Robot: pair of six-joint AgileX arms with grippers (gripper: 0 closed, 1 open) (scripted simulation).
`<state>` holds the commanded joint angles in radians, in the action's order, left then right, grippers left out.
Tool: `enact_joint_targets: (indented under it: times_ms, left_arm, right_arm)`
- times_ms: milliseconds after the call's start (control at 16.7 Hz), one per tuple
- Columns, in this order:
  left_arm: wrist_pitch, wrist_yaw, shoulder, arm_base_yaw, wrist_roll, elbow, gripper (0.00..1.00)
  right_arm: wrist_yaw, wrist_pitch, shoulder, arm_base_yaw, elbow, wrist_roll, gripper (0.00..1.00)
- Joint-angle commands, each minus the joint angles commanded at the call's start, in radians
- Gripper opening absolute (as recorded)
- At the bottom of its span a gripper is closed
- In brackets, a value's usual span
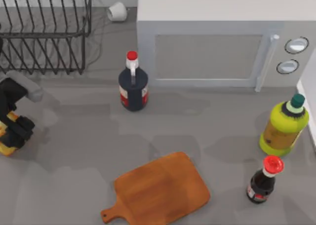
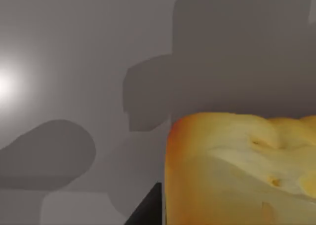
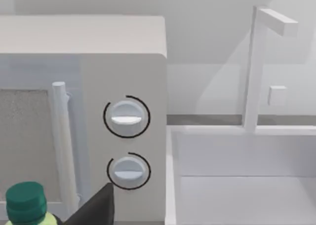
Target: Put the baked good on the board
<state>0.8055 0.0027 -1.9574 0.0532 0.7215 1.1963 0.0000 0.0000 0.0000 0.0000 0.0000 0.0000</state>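
Left wrist view puts the baked good (image 2: 237,170) right against my left gripper (image 1: 14,133), at the table's (image 1: 74,185) far left edge; the fingers have closed on it, and the board (image 1: 160,190) lies well apart, near the front middle

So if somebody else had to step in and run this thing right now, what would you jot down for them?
Left gripper: at the table's left edge, shut on the baked good; the left wrist view shows the bread up close with bare tabletop beyond it.
Right gripper: can't tell its state; its wrist camera faces the microwave dials and the green-capped bottle.
Board: lying empty at the front middle of the table.
Done: bread grasped.
Left: carry it right across to the board, staying in front of the dark bottle, set it down, release.
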Motion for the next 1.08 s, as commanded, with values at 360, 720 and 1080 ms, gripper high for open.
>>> enact_joint_targets:
  times_ms: [360,720,1080]
  left_arm:
    - [0.255,-0.001,0.078,-0.002,-0.001,0.158,0.0]
    - [0.36,-0.001,0.127,-0.004,-0.004,0.232,0.0]
    - [0.358,-0.002,0.113,-0.044,-0.067,0.234,0.0]
  right_arm:
    - [0.0,0.0,0.0,0.0,0.0,0.0,1.0]
    - [0.0,0.0,0.0,0.0,0.0,0.0,1.0]
    - [0.0,0.0,0.0,0.0,0.0,0.0,1.0]
